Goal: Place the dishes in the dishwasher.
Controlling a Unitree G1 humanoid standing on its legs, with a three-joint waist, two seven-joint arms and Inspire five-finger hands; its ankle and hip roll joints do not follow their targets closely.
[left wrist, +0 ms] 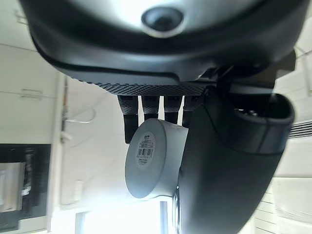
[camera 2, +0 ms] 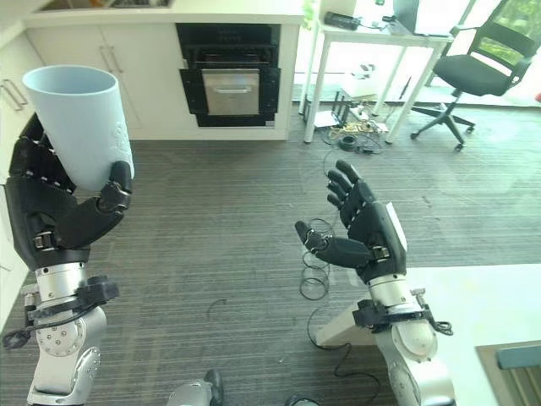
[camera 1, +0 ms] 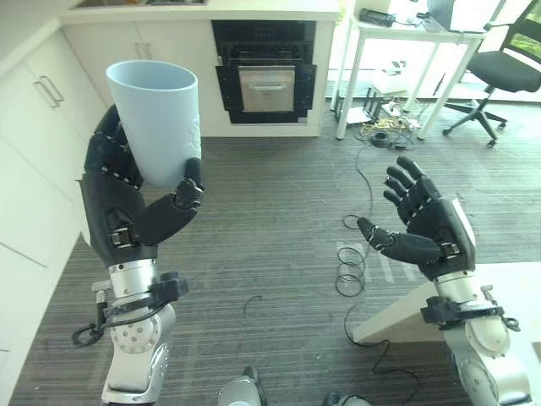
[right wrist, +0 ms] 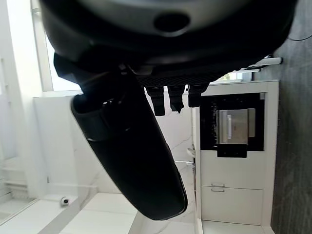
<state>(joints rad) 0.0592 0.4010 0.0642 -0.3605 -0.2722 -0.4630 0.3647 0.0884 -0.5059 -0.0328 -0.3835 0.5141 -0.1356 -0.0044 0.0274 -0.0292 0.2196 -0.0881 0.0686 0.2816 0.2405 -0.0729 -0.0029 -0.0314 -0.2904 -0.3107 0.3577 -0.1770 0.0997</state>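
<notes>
The left hand hides little of the pale blue cup, gripping it upright and raised. The right hand hovers empty, fingers spread, palm turned inward.

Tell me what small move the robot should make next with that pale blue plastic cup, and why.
Probably carry it toward the open black appliance set in the white cabinets across the grey floor. The left hand is curled round the pale blue plastic cup, holding it upright in the air, while the right hand is open and holds nothing.
</notes>
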